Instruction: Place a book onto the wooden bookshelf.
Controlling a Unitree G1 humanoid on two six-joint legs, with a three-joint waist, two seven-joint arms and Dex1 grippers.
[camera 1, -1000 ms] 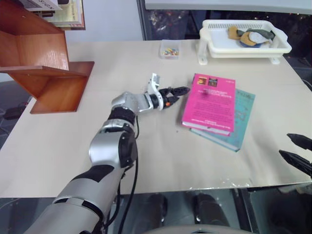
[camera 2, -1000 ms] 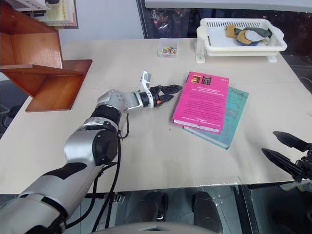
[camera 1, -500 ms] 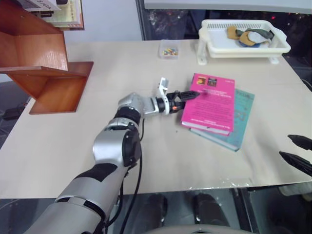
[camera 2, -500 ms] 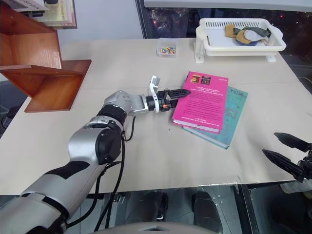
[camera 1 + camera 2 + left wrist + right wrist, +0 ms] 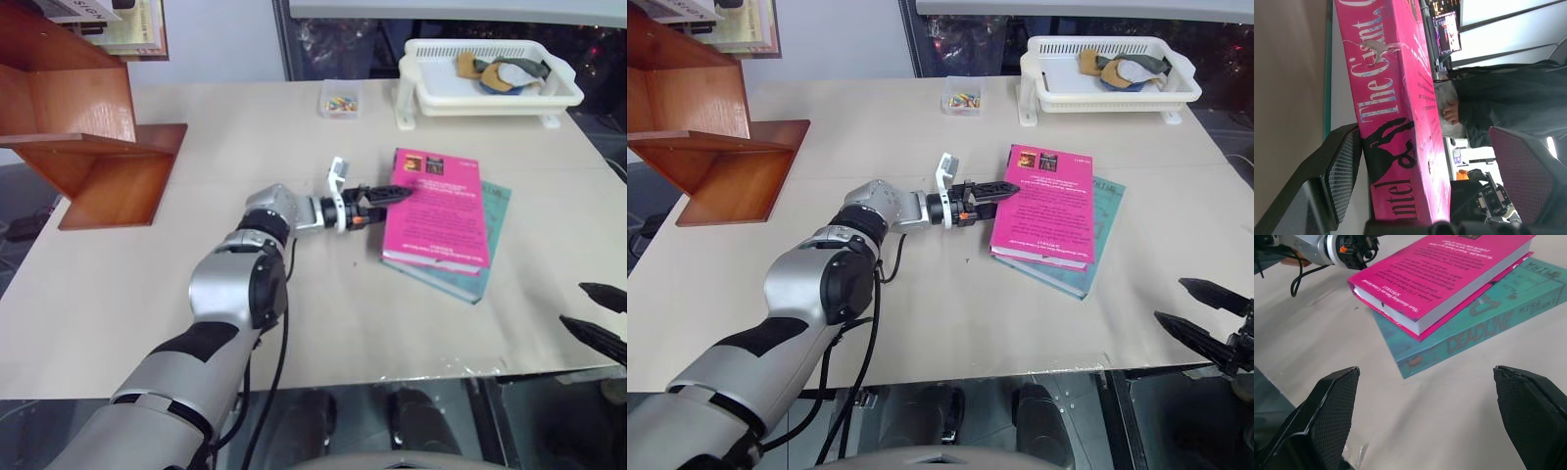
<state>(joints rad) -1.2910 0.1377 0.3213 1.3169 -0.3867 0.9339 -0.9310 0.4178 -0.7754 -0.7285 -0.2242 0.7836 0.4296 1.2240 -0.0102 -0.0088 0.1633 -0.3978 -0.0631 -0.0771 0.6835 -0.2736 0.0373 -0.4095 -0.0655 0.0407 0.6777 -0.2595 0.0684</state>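
A beige tabletop [image 5: 196,323] carries the work: the pink book [image 5: 436,206] lies cover-up on a teal book [image 5: 487,257] toward your right, well apart from the wooden bookshelf [image 5: 88,147] at the far left corner, with a white basket tray [image 5: 490,93] at the back. Your left gripper [image 5: 382,196] reaches level at the pink book's spine edge, jaws wide apart and straddling it, one finger [image 5: 1344,166] below the spine in the left wrist view, nothing clamped yet. Your right gripper [image 5: 1425,421] hangs off the near right edge, jaws spread and empty. Push deeper before closing, and catch only the pink volume, not the teal one beneath. Compared with a second earlier, the left gripper has advanced from bare table to the book, which has slid slightly rightward.
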